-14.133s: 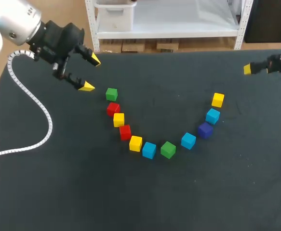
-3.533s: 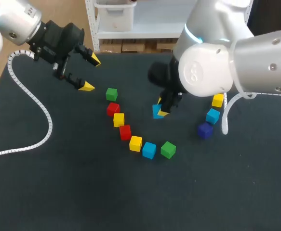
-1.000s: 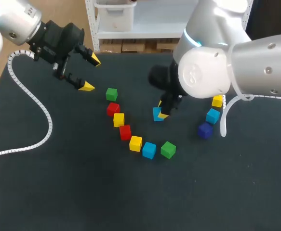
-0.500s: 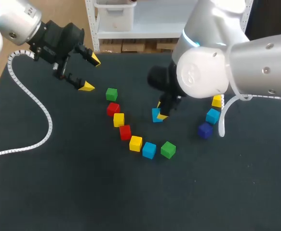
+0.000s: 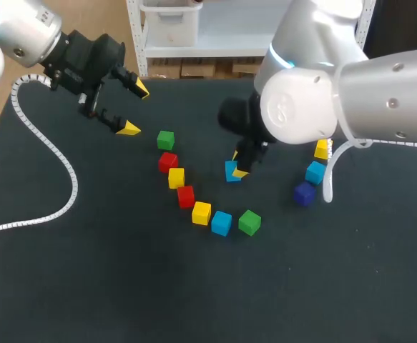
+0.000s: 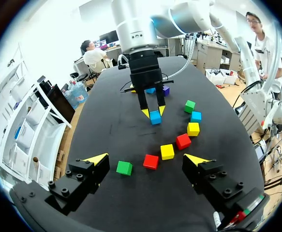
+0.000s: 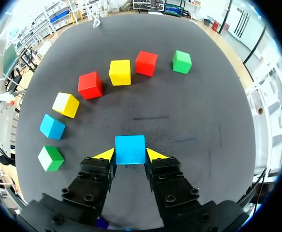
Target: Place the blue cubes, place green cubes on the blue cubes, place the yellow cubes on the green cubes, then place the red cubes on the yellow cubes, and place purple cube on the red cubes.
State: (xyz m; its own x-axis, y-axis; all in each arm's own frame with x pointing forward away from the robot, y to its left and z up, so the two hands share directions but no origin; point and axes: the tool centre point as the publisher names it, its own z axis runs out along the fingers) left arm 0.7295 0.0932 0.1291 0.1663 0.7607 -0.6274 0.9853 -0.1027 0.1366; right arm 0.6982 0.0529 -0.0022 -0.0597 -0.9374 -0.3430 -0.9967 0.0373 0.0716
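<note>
Our right gripper is closed on a blue cube, one yellow tip on each side. Whether the cube rests on the black table or hangs just above it, we cannot tell. Left of that cube a curved row of cubes runs from a green cube to a second green cube. Right of it, near our right arm, sit a purple cube, a second blue cube and a yellow cube. Our left gripper hovers farther left of the held cube, beyond the row, with its jaws wide.
</note>
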